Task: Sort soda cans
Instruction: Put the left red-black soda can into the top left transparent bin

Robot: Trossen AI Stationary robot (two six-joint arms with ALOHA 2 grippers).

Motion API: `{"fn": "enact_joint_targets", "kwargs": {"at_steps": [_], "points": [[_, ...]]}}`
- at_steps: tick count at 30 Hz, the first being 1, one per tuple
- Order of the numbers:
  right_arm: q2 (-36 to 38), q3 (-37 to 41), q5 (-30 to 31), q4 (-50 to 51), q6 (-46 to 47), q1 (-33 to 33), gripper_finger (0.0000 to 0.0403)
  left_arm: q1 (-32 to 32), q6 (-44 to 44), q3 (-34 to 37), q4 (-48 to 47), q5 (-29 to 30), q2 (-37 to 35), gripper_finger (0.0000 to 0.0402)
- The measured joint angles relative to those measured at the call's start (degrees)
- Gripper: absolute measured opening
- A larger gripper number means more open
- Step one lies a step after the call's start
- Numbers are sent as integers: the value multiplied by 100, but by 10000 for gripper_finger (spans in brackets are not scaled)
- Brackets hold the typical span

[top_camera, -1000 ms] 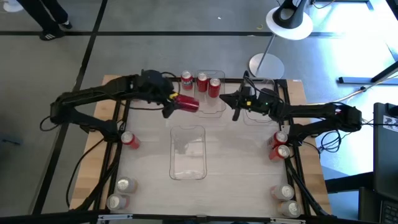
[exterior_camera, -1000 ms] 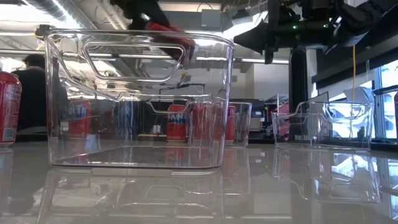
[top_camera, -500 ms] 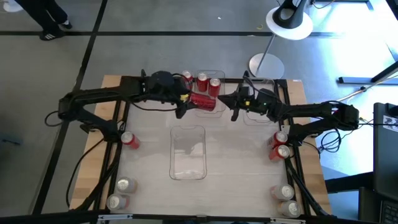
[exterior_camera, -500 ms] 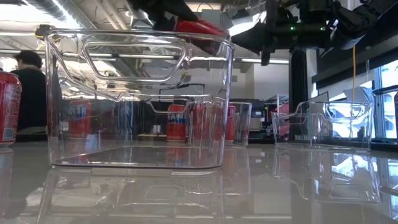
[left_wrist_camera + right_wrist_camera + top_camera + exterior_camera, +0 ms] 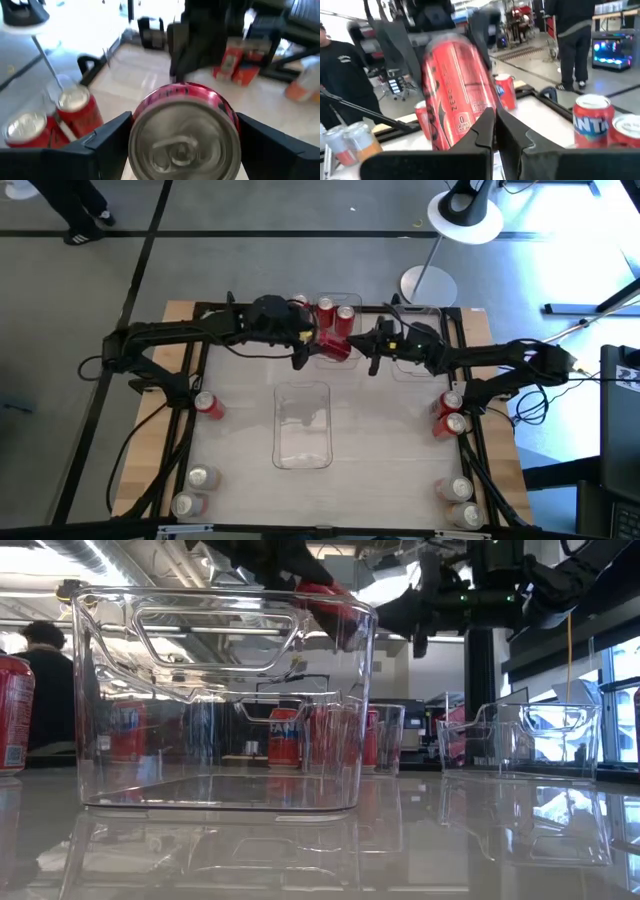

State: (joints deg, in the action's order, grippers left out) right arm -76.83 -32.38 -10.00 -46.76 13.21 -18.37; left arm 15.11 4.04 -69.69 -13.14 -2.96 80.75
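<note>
A red soda can hangs over the near edge of the far middle clear bin, with my left gripper shut on it. Its silver top faces the left wrist. Two more red cans stand upright in that bin. My right gripper is shut on nothing, just right of the held can, with a small gap showing in the high view. In the right wrist view its shut fingers point at the can. My left gripper pinches the can's red side wall between its two fingers, one on each side, near the silver-top end. The fingers come from the table's left, slanting a little down, and lie along the can. The can is lifted clear and tilted.
A clear bin stands mid-table and another at the far right. Loose cans are at the left, near left, right and near right. People stand beyond the table.
My left gripper has carried the red can toward the table's right edge, from left of the far middle bin to above it, and has tipped and turned on the way. The can has stayed clear of the table and now sits close to my right gripper.
</note>
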Motion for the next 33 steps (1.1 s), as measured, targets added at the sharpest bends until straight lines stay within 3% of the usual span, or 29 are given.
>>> {"fn": "enact_joint_targets", "kwargs": {"at_steps": [14, 25, 33], "points": [[-340, 13, 16, -122, -28, -8, 19, 92, -141, -15, 976, 43, 371, 294], [1367, 11, 1157, 1620, -925, -2, 19, 671, 50, -15, 1004, 686, 875, 294], [1929, 9, 1300, 2328, -964, -2, 19, 885, 32, -15, 1266, 801, 1584, 294]]}}
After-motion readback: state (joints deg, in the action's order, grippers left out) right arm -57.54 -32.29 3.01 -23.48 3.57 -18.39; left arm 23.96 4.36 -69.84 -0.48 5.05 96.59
